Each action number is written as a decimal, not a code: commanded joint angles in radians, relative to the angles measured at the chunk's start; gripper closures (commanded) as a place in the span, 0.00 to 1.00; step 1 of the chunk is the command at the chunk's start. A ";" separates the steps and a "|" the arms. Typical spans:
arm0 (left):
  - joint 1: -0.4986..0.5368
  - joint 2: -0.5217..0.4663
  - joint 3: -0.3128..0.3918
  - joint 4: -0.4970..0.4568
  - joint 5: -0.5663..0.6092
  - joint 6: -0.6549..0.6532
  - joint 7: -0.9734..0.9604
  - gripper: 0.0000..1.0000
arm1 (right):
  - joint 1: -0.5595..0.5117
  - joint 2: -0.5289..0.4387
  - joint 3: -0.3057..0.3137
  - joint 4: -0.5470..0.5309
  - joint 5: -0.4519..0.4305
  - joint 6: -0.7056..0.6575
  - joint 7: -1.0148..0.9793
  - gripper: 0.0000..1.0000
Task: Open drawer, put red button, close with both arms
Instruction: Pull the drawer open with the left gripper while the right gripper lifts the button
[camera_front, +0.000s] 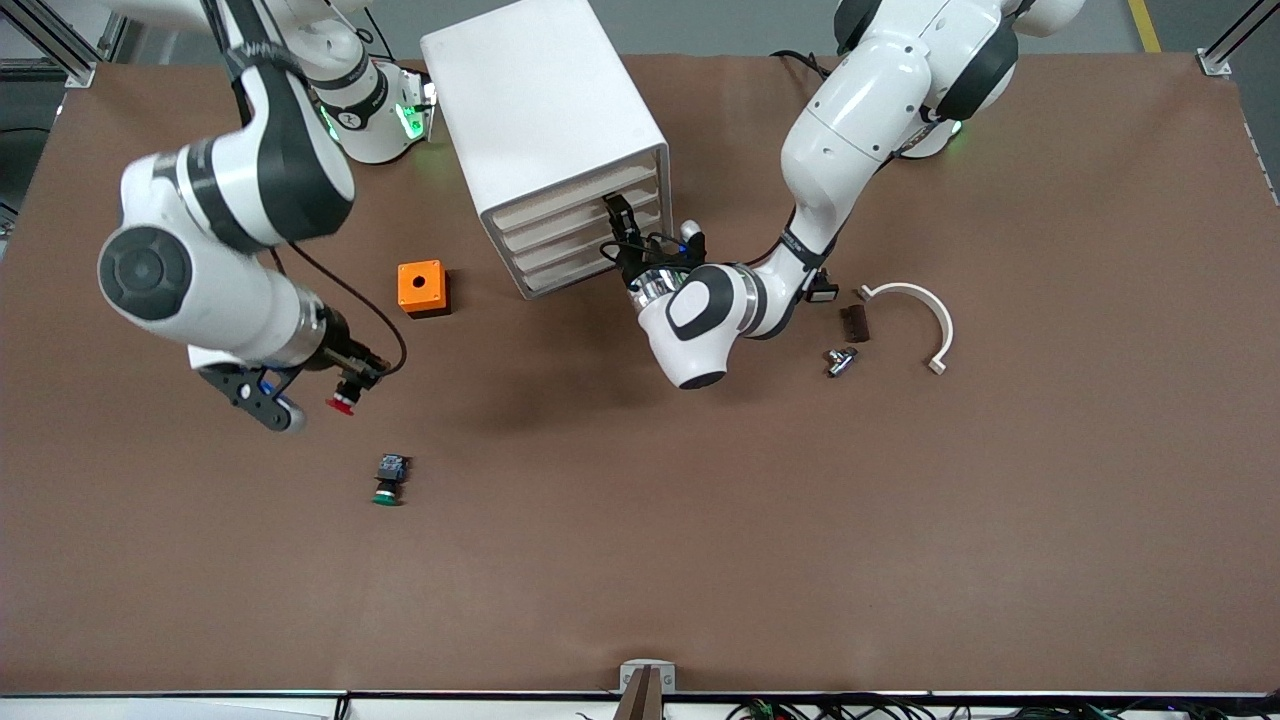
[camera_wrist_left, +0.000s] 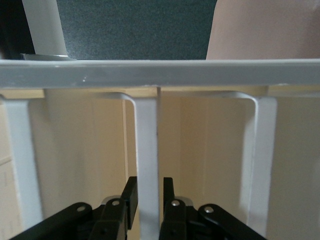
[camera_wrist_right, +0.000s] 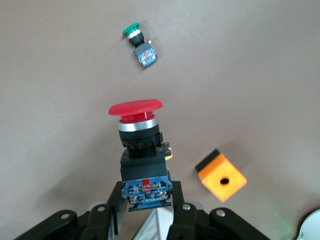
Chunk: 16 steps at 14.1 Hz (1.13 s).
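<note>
Button (camera_wrist_right: 136, 111), red-capped, clamped by its dark body in the right gripper (camera_wrist_right: 145, 200), held in the air over bare brown table (camera_front: 700, 520) toward the right arm's end, cap pointing away from the fingers. Cabinet (camera_front: 545, 130) stands toward the left arm from it; drawers look shut. Left gripper (camera_wrist_left: 148, 197) is at the cabinet's front, fingers closing around a drawer handle (camera_wrist_left: 146, 150). Green switch (camera_front: 389, 480) and orange box (camera_front: 421, 287) lie nearby.

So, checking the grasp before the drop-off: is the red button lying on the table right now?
No. The right gripper holds the red button by its body, lifted above the table.
</note>
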 joint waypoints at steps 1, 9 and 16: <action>-0.013 0.012 0.001 0.007 -0.024 -0.012 -0.018 0.91 | 0.066 -0.073 -0.007 -0.036 0.009 -0.020 0.169 1.00; 0.027 0.010 0.001 0.010 -0.046 -0.011 -0.019 0.98 | 0.212 -0.058 -0.009 -0.034 -0.070 0.026 0.341 1.00; 0.147 0.015 0.003 0.012 -0.059 -0.009 -0.013 0.95 | 0.216 -0.055 -0.009 -0.039 -0.068 0.040 0.379 1.00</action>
